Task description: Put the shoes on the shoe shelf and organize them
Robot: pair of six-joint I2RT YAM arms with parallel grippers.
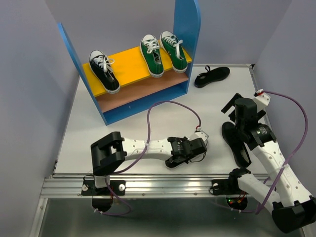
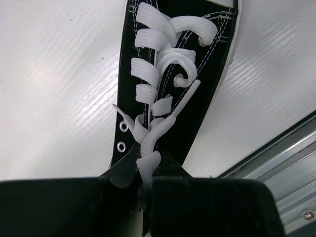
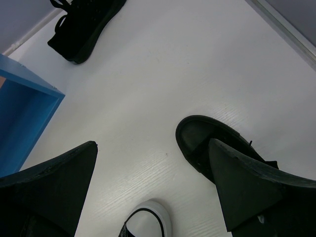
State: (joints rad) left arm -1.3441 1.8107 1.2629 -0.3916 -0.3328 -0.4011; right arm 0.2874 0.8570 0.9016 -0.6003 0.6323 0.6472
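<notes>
- The black canvas sneaker with white laces and sole (image 2: 197,106) lies on the white table (image 1: 148,123) near its front edge. It is well apart from the shoe shelf (image 1: 189,29), an open two-tier rack with tall blue side panels.
- The left gripper (image 2: 143,185) has its black fingers pressed together on the tongue and lace ends at the sneaker's opening. A pinch there looks meant to lift the shoe by its top, with the toe hanging.
- On the shelf's yellow-orange upper board a matching black laced sneaker (image 1: 104,71) sits at the left. One green canvas sneaker (image 1: 152,55) and a second green sneaker (image 1: 174,51) sit side by side at the right. I judge the bare stretch between them suits the pinched shoe, next to its mate.
- The right gripper (image 3: 153,182) stands spread wide over the table, holding nothing. It is just beside a near all-black shoe (image 1: 234,143), and a far all-black shoe (image 1: 212,76) lies by the shelf's right panel.
- A purple cable (image 1: 173,103) arcs between the left gripper and the shelf, and could snag on a carry towards the board.
</notes>
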